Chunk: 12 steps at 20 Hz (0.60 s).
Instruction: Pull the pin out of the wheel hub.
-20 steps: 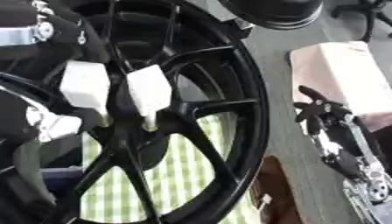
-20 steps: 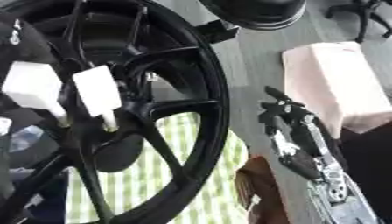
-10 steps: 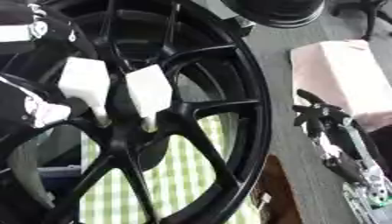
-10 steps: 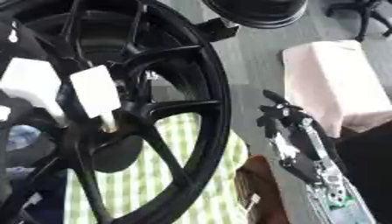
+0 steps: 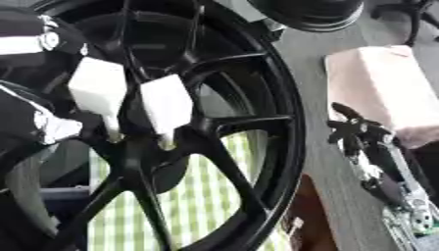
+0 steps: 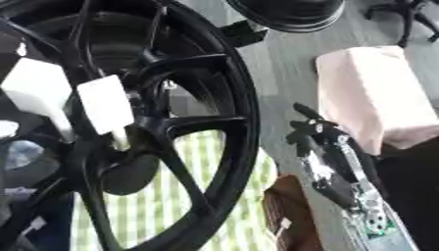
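A big black spoked wheel [image 5: 287, 127] stands tilted across the left of both views, its hub [image 5: 141, 152] low at the centre left. My left hand [image 5: 167, 105] comes in from the left, its black fingers [image 6: 105, 105] open beside two white blocks that stand on stems in the hub. A small pale pin [image 6: 123, 142] shows just under the right block, against the hub, and the hand is not holding it. My right hand [image 6: 330, 152] rests at the right, away from the wheel, fingers up and relaxed.
A green-and-white checked cloth [image 5: 214, 196] lies under the wheel. A pale pink box [image 5: 386, 93] sits on the grey surface beyond my right hand. A second black round object [image 5: 313, 12] is at the top edge. A brown item [image 6: 291, 215] lies by the rim's lower right.
The camera has not moved. My left hand stays at the hub beside the left white block; my right hand keeps its resting pose.
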Each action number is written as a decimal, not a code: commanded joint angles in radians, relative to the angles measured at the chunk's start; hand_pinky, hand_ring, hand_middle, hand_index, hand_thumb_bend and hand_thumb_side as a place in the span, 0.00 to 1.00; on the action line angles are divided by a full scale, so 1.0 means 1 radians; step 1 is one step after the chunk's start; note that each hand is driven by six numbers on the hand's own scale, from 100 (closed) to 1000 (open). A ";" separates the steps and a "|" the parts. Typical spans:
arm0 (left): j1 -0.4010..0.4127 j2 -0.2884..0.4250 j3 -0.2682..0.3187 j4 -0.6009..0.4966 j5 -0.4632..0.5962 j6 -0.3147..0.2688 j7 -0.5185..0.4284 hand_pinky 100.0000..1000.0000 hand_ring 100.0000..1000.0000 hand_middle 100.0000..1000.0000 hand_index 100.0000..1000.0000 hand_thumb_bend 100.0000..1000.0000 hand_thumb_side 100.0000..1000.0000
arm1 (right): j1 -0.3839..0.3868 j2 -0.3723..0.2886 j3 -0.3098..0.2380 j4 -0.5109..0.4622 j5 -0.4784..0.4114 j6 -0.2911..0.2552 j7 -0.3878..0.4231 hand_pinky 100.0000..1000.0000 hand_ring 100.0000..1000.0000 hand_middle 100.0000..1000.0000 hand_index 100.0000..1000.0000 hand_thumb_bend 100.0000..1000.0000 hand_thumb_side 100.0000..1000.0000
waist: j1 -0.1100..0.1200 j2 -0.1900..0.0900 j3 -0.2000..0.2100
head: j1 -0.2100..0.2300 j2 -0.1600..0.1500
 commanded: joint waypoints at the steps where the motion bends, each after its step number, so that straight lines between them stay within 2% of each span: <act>1: -0.024 0.018 0.020 -0.027 0.056 0.006 -0.002 0.84 0.71 0.72 0.81 0.24 0.29 | 0.007 -0.005 -0.004 -0.015 0.007 0.005 -0.003 0.84 0.97 0.42 0.54 0.00 0.55 | 0.007 -0.023 0.000 | -0.002 -0.011; 7: -0.030 0.024 0.036 -0.044 0.091 0.013 -0.008 0.83 0.70 0.70 0.80 0.24 0.25 | 0.009 -0.007 -0.002 -0.015 0.004 0.007 -0.001 0.84 0.97 0.42 0.54 0.00 0.55 | 0.010 -0.031 0.003 | -0.006 -0.015; 9: -0.030 0.025 0.034 -0.043 0.088 0.019 -0.011 0.79 0.64 0.60 0.75 0.20 0.16 | 0.010 -0.007 -0.002 -0.015 0.001 0.003 -0.001 0.84 0.97 0.42 0.54 0.00 0.55 | 0.009 -0.032 0.003 | -0.006 -0.016; 10: -0.030 0.025 0.033 -0.042 0.081 0.023 -0.013 0.74 0.55 0.48 0.66 0.12 0.05 | 0.010 -0.007 -0.002 -0.015 -0.001 0.002 -0.001 0.84 0.97 0.43 0.54 0.00 0.55 | 0.009 -0.033 0.002 | -0.006 -0.016; 11: -0.030 0.025 0.031 -0.041 0.071 0.029 -0.018 0.69 0.48 0.41 0.58 0.07 0.00 | 0.011 -0.006 -0.002 -0.015 -0.002 0.001 -0.001 0.84 0.97 0.43 0.54 0.00 0.56 | 0.009 -0.033 0.002 | -0.006 -0.015; 12: -0.029 0.025 0.029 -0.041 0.063 0.031 -0.026 0.64 0.42 0.35 0.51 0.05 0.00 | 0.011 -0.006 -0.002 -0.015 -0.004 0.002 -0.001 0.84 0.97 0.43 0.54 0.00 0.56 | 0.009 -0.033 0.002 | -0.005 -0.015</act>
